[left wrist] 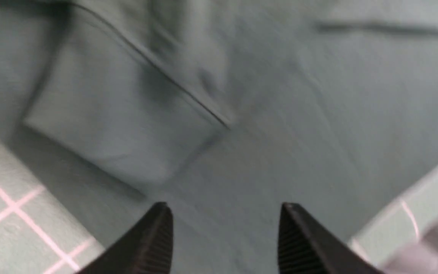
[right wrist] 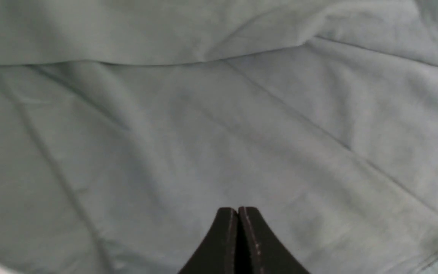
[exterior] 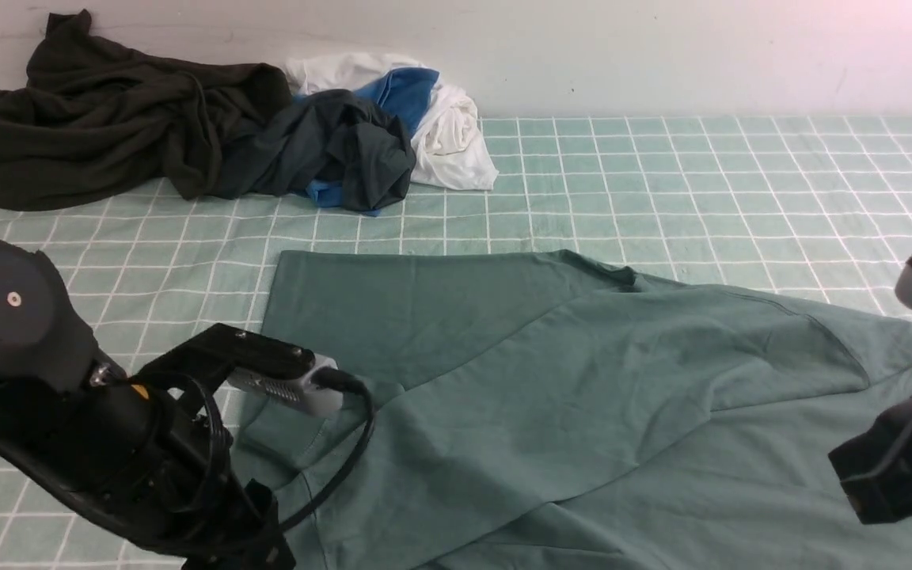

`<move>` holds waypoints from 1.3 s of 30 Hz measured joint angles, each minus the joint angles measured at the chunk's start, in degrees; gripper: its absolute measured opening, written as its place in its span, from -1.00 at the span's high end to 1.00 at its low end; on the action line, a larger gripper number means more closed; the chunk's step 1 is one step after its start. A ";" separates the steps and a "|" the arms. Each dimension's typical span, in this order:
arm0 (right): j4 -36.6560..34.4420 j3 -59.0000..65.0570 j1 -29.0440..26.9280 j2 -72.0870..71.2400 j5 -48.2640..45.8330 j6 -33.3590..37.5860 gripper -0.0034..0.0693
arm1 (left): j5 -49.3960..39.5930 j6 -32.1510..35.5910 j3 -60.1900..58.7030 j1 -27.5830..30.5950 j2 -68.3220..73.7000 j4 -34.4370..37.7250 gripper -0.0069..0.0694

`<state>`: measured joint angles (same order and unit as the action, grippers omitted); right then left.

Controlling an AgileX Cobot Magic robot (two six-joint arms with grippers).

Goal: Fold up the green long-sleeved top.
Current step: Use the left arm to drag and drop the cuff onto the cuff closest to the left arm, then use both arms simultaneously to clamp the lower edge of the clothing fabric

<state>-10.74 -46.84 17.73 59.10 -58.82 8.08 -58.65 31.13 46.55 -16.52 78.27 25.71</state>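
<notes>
The green long-sleeved top (exterior: 551,372) lies spread over the near half of the checked cloth, with a sleeve folded across its body and a cuff near my left arm. In the left wrist view my left gripper (left wrist: 224,207) is open just above the top (left wrist: 264,125), nothing between its fingers; a folded cuff edge lies ahead of it. In the right wrist view my right gripper (right wrist: 238,210) is shut with nothing in it, hovering over smooth green fabric (right wrist: 211,133). In the front view the jaws of both grippers are hidden behind their arms.
A very dark olive garment (exterior: 100,119) is heaped at the back left. Beside it lies a dark navy-grey garment with blue and white cloth (exterior: 369,134). The green checked cloth (exterior: 701,182) covers the table up to the white wall.
</notes>
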 joint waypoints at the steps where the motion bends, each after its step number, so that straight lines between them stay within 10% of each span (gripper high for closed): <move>1: -1.82 -0.02 0.00 -0.97 -1.03 1.19 0.95 | -1.88 1.11 0.19 -2.08 -0.56 -1.17 -0.16; 13: -7.51 -0.02 0.00 -3.42 -2.76 7.88 0.95 | 6.30 4.36 -13.92 -29.84 0.68 -16.56 -0.08; 24: -7.66 -0.02 0.00 -3.42 -2.32 8.00 0.95 | 10.79 -0.10 -13.50 -30.99 6.16 -18.13 -0.19; 39: -7.66 -0.02 0.00 -3.42 -1.82 8.19 0.95 | 7.26 -6.39 -9.08 -30.99 7.47 -23.68 0.80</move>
<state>-18.40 -46.85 17.73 55.68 -60.64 16.28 -51.39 24.74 37.47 -47.51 85.74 2.03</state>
